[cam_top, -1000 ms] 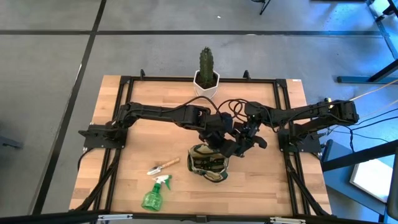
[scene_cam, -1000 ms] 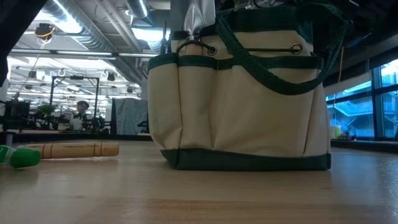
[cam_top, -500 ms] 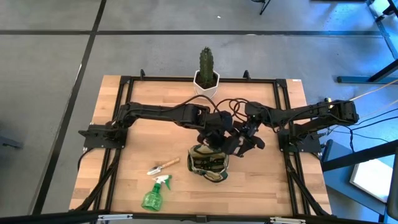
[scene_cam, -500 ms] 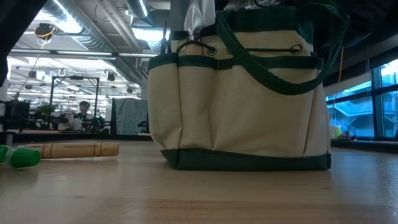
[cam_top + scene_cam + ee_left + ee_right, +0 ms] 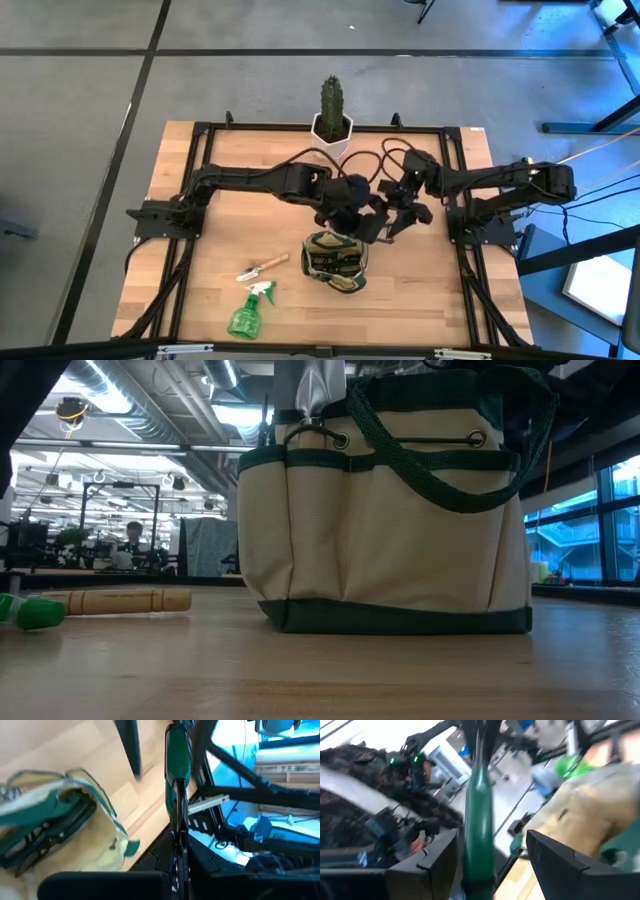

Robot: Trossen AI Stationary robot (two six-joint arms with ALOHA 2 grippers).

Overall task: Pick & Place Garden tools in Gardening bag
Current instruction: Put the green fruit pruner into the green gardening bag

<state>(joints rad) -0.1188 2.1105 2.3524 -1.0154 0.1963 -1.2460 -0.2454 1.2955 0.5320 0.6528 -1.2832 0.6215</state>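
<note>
Spray bottle: lying on the table, nearest the front edge, front-left of the gardening bag.
Trowel: flat, just left of the bag.
Bag: upright, mid-table, a silver tool sticking out of a pocket.
Left gripper: just behind the bag; finger spread: nearly closed.
Right gripper: behind-right of the bag; part open.
Cactus: far edge, behind the bag.

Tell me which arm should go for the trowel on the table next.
Left. The trowel lies on the left arm's side of the gardening bag. The left claw hangs just behind the bag, and the right claw would have to cross over it.
</note>
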